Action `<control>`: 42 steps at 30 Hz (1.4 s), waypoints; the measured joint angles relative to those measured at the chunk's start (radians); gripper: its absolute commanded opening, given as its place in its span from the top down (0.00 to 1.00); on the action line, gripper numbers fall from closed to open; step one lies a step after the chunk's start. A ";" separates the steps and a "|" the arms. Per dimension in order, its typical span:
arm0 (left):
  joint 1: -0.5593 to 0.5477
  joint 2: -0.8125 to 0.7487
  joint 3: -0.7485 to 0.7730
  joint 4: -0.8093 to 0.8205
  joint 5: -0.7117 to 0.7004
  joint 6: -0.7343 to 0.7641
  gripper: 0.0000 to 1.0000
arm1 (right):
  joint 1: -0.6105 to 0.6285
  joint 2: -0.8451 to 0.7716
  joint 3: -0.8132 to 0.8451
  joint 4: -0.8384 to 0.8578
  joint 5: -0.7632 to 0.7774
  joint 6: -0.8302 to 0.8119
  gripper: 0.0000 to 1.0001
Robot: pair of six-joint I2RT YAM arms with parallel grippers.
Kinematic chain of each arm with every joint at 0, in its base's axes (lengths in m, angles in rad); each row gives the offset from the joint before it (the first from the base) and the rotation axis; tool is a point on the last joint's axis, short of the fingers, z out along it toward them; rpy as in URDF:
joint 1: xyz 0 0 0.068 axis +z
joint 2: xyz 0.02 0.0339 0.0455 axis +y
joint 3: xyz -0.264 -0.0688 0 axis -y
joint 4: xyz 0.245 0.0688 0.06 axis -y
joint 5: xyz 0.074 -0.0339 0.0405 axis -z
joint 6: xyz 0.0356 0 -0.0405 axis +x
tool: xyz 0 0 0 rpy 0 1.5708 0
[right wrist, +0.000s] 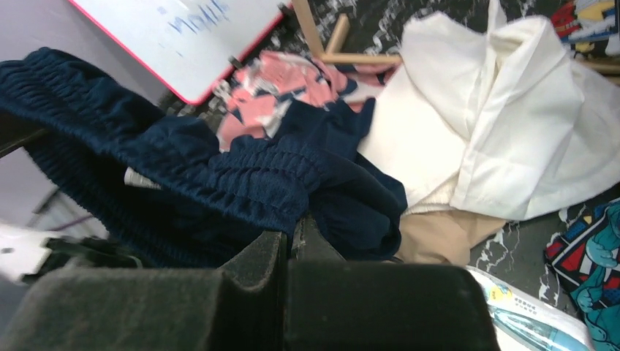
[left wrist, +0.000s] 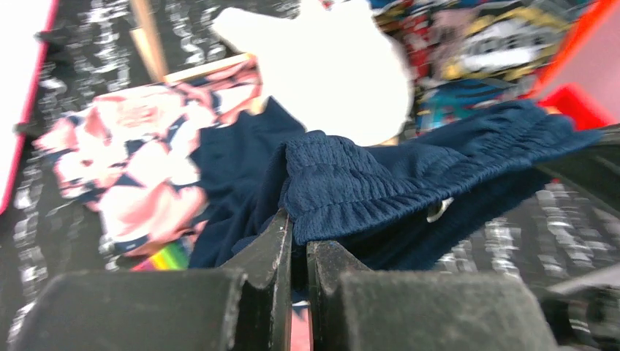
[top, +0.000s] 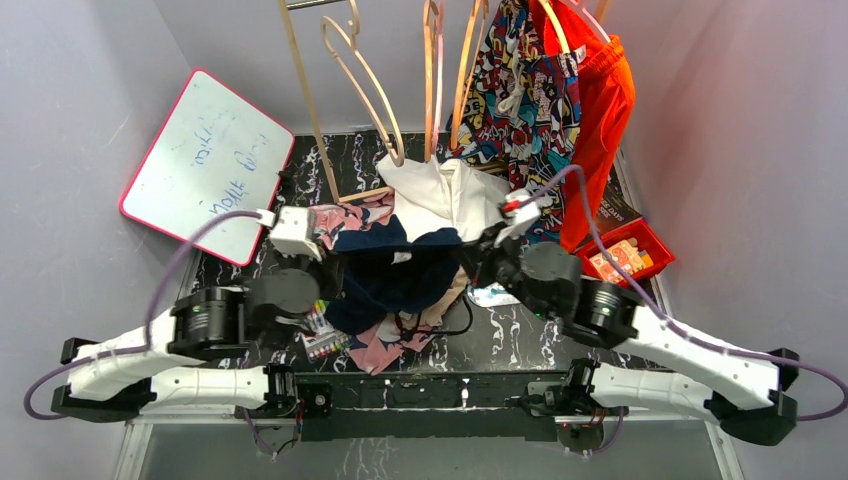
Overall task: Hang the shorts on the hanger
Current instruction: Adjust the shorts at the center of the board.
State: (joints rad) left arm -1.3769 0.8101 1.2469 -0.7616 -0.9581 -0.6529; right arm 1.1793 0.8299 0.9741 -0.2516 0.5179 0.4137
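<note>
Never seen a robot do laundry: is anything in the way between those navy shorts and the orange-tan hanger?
A white garment lies heaped on the table between the shorts and the hanger.

Black, white-veined table (top: 500, 330). A pink-framed whiteboard (top: 205, 165) lies tilted over its far left corner. In the middle sits a heap of clothes: a pink patterned garment (top: 350, 215) on the left, a white one (top: 445, 195) behind, beige cloth (right wrist: 431, 238) under the white. The shorts (top: 390, 275) drape down onto this heap. A wooden rack foot (top: 362, 195) stands behind the heap, a red bin (top: 625, 250) at the right edge, a printed packet (top: 492, 295) and a black cable (top: 450, 328) near the front
</note>
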 measured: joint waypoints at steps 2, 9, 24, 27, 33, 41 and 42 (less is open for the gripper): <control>0.001 0.022 -0.058 -0.042 -0.067 -0.022 1.00 | -0.016 0.064 -0.008 0.013 -0.017 0.003 1.00; 0.080 0.079 -0.177 -0.148 -0.088 -0.080 1.00 | -0.235 0.291 -0.088 0.093 -0.254 0.092 1.00; 0.734 0.221 -0.340 0.201 0.483 0.140 1.00 | -0.289 0.293 -0.188 0.181 -0.317 0.151 0.81; 0.761 0.220 -0.372 0.227 0.535 0.135 1.00 | -0.290 0.293 -0.199 0.196 -0.323 0.159 0.64; 0.773 0.220 -0.401 0.219 0.557 0.128 1.00 | -0.299 0.281 -0.209 0.192 -0.335 0.162 0.41; 0.774 0.220 -0.401 0.218 0.583 0.100 1.00 | -0.301 0.182 -0.270 0.133 -0.384 0.190 0.42; 0.774 0.220 -0.401 0.218 0.583 0.099 1.00 | -0.301 0.209 -0.270 0.140 -0.395 0.195 0.44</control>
State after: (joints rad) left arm -0.6029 1.0306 0.8459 -0.5438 -0.3748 -0.5541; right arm 0.8780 1.0386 0.7044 -0.1116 0.1226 0.6090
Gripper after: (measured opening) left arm 0.032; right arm 0.587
